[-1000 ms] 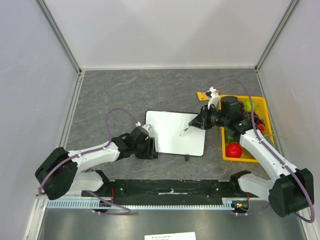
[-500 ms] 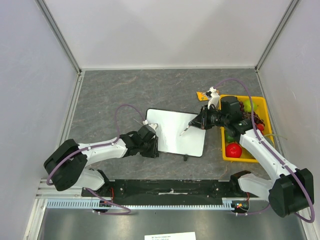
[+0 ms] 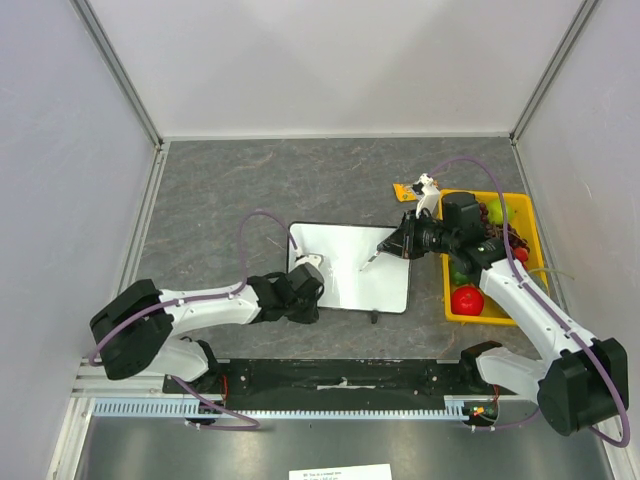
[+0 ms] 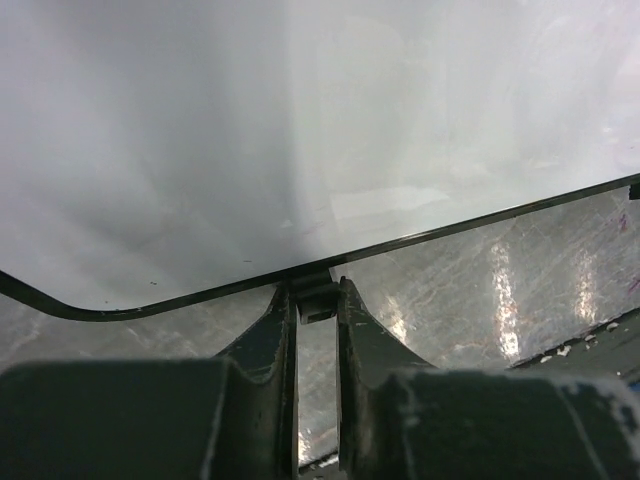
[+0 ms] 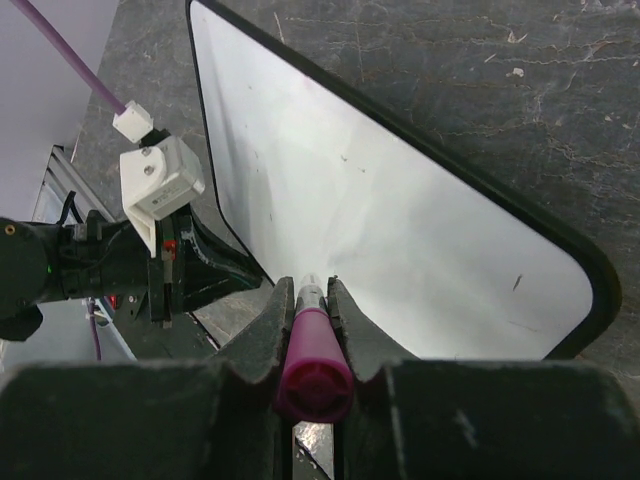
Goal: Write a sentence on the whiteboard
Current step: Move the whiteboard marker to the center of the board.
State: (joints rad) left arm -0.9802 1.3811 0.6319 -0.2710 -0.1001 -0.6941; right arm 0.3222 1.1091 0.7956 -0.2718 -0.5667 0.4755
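White, black-framed, the whiteboard [image 3: 350,262] lies mid-frame. The left gripper [image 4: 317,292] is clamped on its lower-left foot [image 4: 316,306]; the right gripper [image 5: 311,292] grips a magenta marker [image 5: 313,360] over its right half.

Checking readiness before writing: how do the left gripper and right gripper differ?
The left gripper pinches the whiteboard's near edge at a small black foot; the right gripper clamps a pink marker. The left gripper is at the board's near-left corner, the right gripper over its right side. Both are closed on something.
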